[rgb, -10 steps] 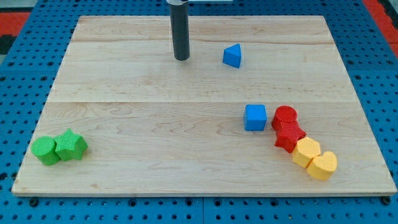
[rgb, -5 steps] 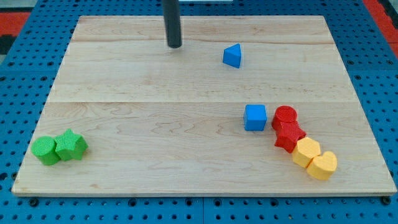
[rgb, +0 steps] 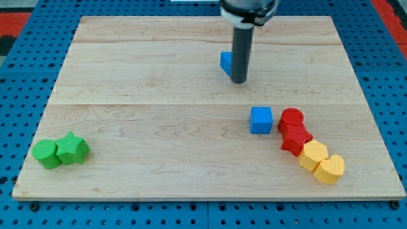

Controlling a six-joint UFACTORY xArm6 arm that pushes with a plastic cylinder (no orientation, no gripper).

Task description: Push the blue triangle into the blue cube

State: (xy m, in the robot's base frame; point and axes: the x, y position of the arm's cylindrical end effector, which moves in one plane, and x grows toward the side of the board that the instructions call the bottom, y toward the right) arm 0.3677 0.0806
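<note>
Pale wooden worktop point(rgb: 127, 95), planks with fine grain, set on a blue perforated base point(rgb: 25, 76). Wide bare wood across the middle and along the far and left edges.

No fingers on this arm: only a straight dark rod, nothing held. My tip point(rgb: 239, 81) down in the far half, right of centre, at the right side of the blue triangle point(rgb: 226, 62), whose right part hides behind the rod; touching or just beside, cannot tell which.

Blue cube point(rgb: 261, 119) toward the near edge and slightly right of my tip, apart from it, bare wood between.

Just right of the cube, a chain running toward the near right corner: red cylinder point(rgb: 292, 119), a second red block point(rgb: 296, 139) of unclear shape, yellow block point(rgb: 313, 154), yellow heart point(rgb: 329, 168), each touching the next. Little room on the cube's right side.

Near the near left corner, well apart: green cylinder point(rgb: 46, 154) against green star point(rgb: 72, 149), ribbed surfaces.
</note>
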